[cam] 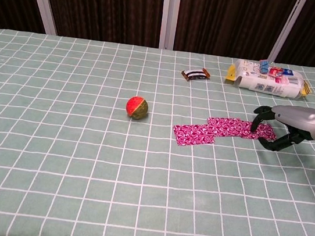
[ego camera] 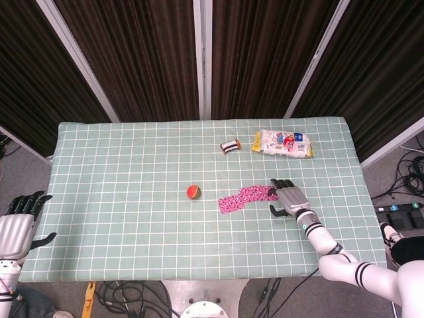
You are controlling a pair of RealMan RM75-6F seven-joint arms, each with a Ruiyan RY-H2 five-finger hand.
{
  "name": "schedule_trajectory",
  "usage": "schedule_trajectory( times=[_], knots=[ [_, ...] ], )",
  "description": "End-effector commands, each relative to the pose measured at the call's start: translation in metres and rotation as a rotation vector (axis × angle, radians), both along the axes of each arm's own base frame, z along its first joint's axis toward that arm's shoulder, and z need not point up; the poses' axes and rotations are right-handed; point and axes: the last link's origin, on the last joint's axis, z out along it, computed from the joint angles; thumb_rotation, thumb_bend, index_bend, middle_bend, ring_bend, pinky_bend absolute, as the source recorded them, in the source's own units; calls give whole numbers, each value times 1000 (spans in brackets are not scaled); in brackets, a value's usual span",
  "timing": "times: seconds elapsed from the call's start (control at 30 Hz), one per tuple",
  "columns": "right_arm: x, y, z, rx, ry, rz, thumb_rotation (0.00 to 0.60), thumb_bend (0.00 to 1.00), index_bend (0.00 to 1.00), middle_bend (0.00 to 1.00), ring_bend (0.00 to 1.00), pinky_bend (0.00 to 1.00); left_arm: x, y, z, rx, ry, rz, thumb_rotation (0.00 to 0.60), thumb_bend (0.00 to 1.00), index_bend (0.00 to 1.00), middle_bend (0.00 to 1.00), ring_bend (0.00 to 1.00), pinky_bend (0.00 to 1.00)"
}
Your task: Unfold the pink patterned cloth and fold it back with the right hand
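On the green checked tablecloth [ego camera: 132,165], the pink patterned cloth [cam: 220,131] lies spread in a long flat strip right of centre. Right hand [cam: 282,127] at its right end: fingers [cam: 259,116] curled downward, tips on the cloth edge; whether they pinch it, cannot tell. Left hand [ego camera: 18,222] off the table's left corner, fingers apart, holding nothing. Red-green ball [cam: 136,107] sits left of cloth, apart.

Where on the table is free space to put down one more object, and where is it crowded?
Free: the whole half left of the ball, and the near strip in front of the pink patterned cloth. Crowded: the far right, where the small wrapped bar and the snack bag lie, and the cloth's right end, where the right hand is.
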Motion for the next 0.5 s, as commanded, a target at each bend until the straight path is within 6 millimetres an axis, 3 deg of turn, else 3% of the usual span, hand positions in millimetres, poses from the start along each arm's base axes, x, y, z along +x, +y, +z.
schedule_trajectory(
  times=[0.03, 0.5],
  knots=[
    [2, -1, -2, 5, -5, 4, 386, 436, 279, 0, 0, 0, 0, 0, 0, -1, 1, 4, 600, 43, 248, 248, 187, 156],
    [27, -6, -17, 22, -29, 62, 388, 436, 280, 0, 0, 0, -3, -1, 0, -2, -1, 13, 600, 42, 248, 248, 187, 156]
  ],
)
